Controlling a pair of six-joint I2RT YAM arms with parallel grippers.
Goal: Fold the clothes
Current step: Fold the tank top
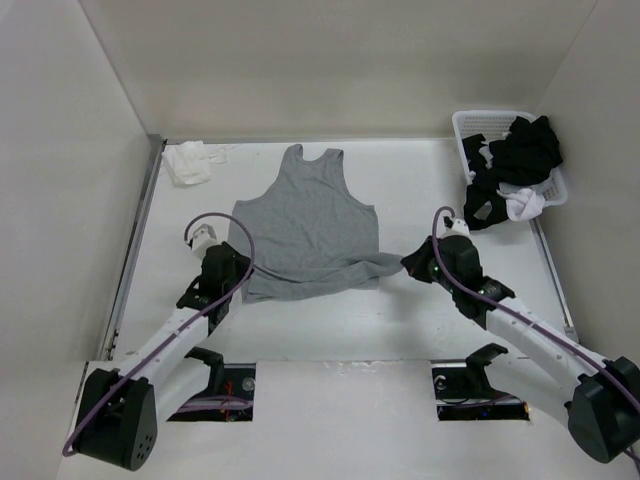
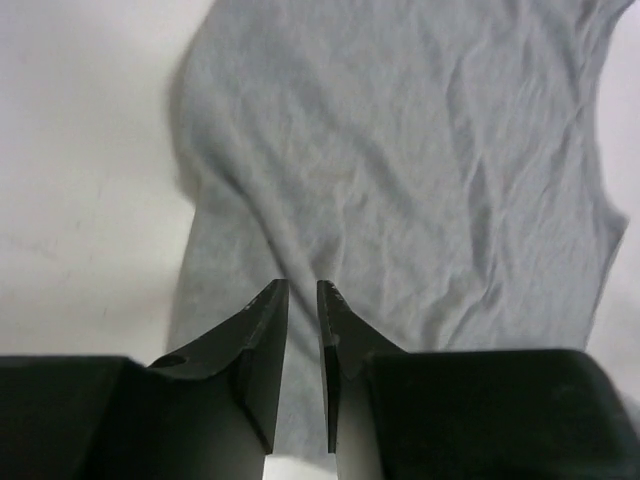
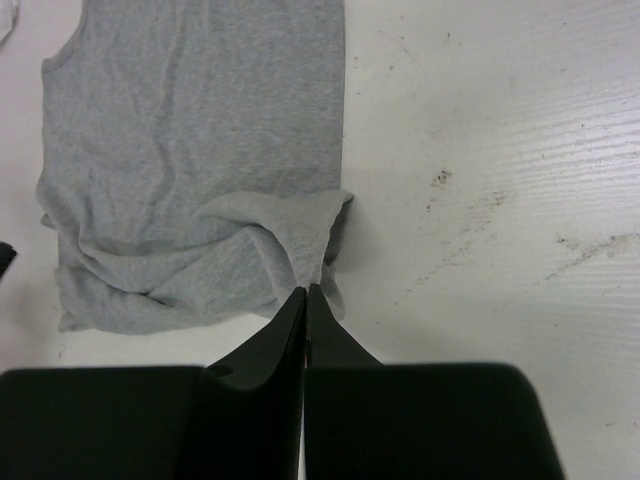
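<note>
**A:** Where does the tank top lie?

**B:** Flat on the white surface, between my two arms. Its neck points away from me and its hem lies nearest my bases. The basket of black and white garments sits at the far right and a small white cloth at the far left. Both are well apart from the top.

**A:** Why is the hem bunched on the right?

**B:** My right tool is clamped shut on the hem corner there. The pinch draws the fabric into a peak that sticks out past the side seam, and creases run back along the lower edge. I judge that I hold that corner so as to have something to lift and carry over for the first fold.

**A:** And your left tool?

**B:** It hangs low over the lower left part of the top. Its jaws stand a narrow slit apart and grip nothing, and grey knit shows through the gap. I reckon it is placed there to take the matching corner, so that both sides rise together.

**A:** What could go wrong?

**B:** The knit is soft and limp. If I pull from the right alone, the whole top will likely skew and wrinkle instead of folding square, so the left side needs its own grip first.
</note>
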